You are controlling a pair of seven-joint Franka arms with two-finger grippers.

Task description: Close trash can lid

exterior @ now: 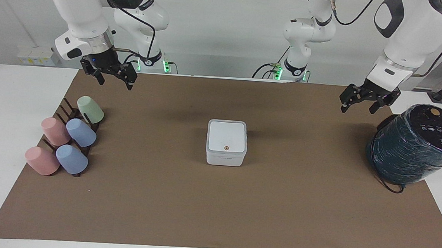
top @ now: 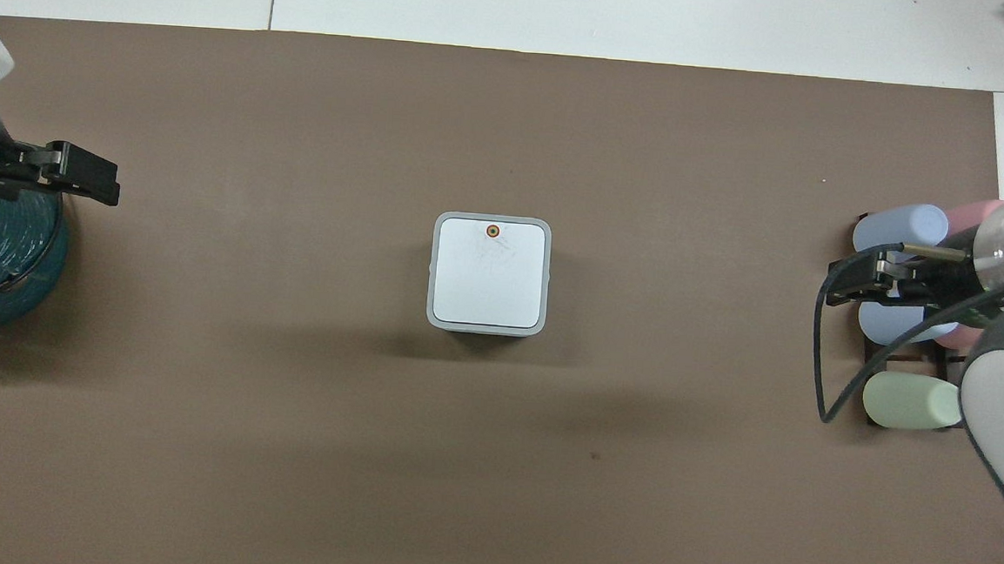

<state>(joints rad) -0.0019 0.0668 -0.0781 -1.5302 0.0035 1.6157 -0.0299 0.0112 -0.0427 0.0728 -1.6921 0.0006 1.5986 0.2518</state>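
Observation:
The small white trash can (exterior: 225, 160) stands in the middle of the brown mat. Its lid (exterior: 227, 135) lies flat and shut on top, the orange-brown dot showing on the edge farthest from the robots; it also shows in the overhead view (top: 489, 272). My left gripper (exterior: 357, 109) hangs open and empty in the air over the mat beside the teal cylinder, well away from the can; it also shows in the overhead view (top: 94, 185). My right gripper (exterior: 115, 83) hangs open and empty over the mat near the cup rack, and shows in the overhead view (top: 850, 286).
A large dark teal wrapped cylinder (exterior: 414, 147) stands at the left arm's end of the table. A dark rack with several pastel cups (exterior: 68, 140) lies at the right arm's end. The brown mat (exterior: 215, 209) covers most of the table.

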